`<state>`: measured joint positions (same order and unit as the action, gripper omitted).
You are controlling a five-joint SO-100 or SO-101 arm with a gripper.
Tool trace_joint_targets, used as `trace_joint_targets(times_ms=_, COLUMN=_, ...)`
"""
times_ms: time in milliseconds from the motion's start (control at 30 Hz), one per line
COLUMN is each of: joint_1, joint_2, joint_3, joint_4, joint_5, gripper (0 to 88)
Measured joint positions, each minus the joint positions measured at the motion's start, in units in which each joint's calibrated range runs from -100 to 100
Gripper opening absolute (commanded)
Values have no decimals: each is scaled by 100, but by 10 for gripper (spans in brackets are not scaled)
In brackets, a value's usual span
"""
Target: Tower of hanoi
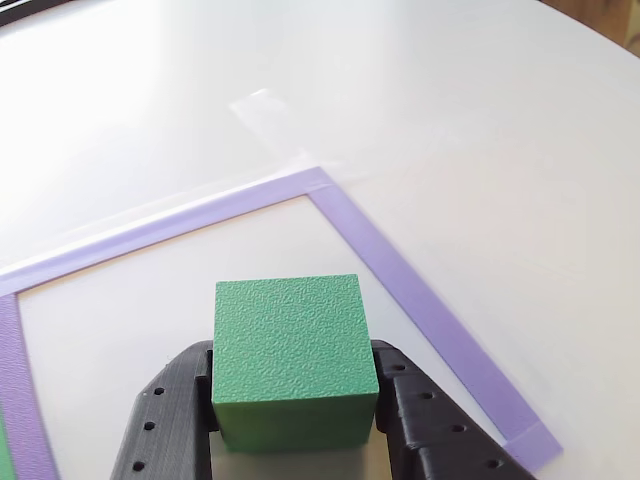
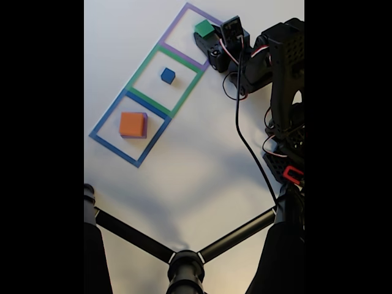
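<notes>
A green cube [image 1: 290, 350] sits between my gripper's [image 1: 295, 368] two black fingers, which press on its left and right sides. In the fixed view the green cube [image 2: 203, 27] and gripper [image 2: 206, 37] are inside the purple tape square [image 2: 174, 24], near its right edge. I cannot tell whether the cube touches the table. A small blue cube [image 2: 168, 75] stands in the green tape square [image 2: 144, 66]. A larger orange cube [image 2: 132, 124] stands in the blue tape square [image 2: 109, 112]. In the other view, the purple tape [image 1: 400, 270] runs ahead and to the right of the cube.
The white table [image 2: 202, 159] spreads around the three squares. My arm with its cables [image 2: 278, 67] stands at the right. Black tripod legs [image 2: 184, 263] cross the bottom of the fixed view. A rounded table edge [image 1: 600, 25] shows at the far right.
</notes>
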<state>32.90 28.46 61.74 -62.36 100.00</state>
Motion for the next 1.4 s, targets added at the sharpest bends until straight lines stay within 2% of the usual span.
trace_joint_targets(times_ms=167, joint_1=-240, joint_2=-1236, joint_3=430, joint_4=989, joint_5=0, gripper=55)
trace_joint_targets(times_ms=367, joint_1=-509, joint_2=-3211, joint_3=439, joint_4=3110, joint_5=0, gripper=53)
trace_joint_targets(times_ms=600, joint_1=-899, joint_2=-5338, joint_3=-980, joint_4=6994, joint_5=0, gripper=54)
trace_joint_targets(times_ms=800, joint_1=-1318, joint_2=-5952, joint_3=-3396, joint_4=10861, joint_5=0, gripper=55)
trace_joint_targets(times_ms=900, joint_1=-1737, joint_2=-6179, joint_3=-4273, joint_4=12265, joint_5=0, gripper=55)
trace_joint_targets(times_ms=1033, joint_1=-2077, joint_2=-6499, joint_3=-4755, joint_4=13301, joint_5=-19, gripper=54)
trace_joint_targets(times_ms=1400, joint_1=-3505, joint_2=-6969, joint_3=-5778, joint_4=14912, joint_5=0, gripper=53)
